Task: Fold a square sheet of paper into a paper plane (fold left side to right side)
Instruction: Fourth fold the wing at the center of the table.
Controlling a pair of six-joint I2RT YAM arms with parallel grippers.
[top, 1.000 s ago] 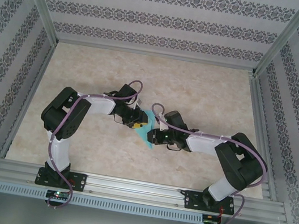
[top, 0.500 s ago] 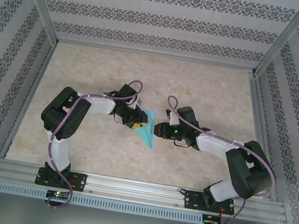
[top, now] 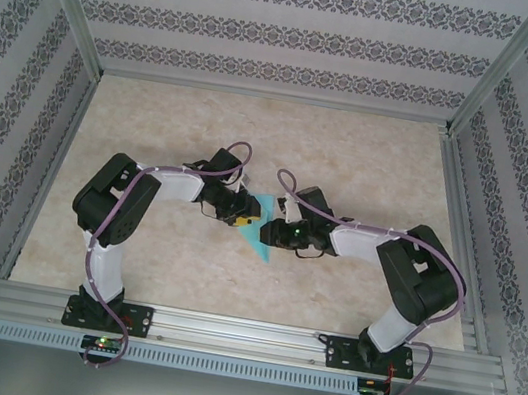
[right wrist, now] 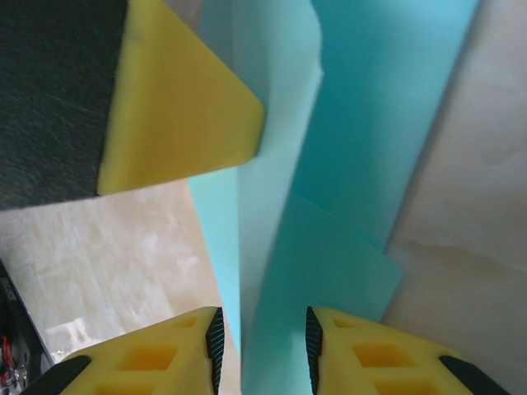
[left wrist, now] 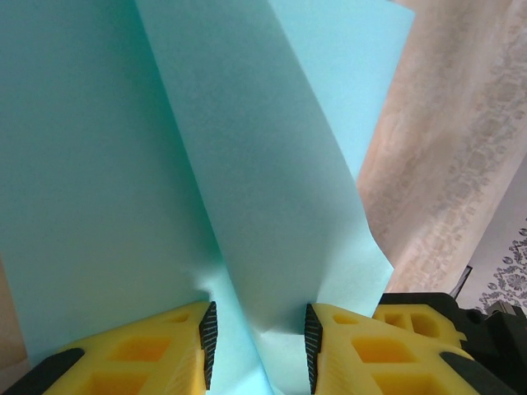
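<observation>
Paper plane [top: 258,245] sat centre of the surface [top: 371,165], already a pointed dart, so we figured later folds remained; left end effector [left wrist: 258,329] and right end effector [right wrist: 262,333] were narrowly parted astride it.

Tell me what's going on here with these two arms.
Two robot arms are folding a turquoise paper at the middle of the table. It is already a pointed, creased shape. The left arm's fingers and the right arm's fingers meet over it from opposite sides. Each pair is open, with a paper flap running between.
</observation>
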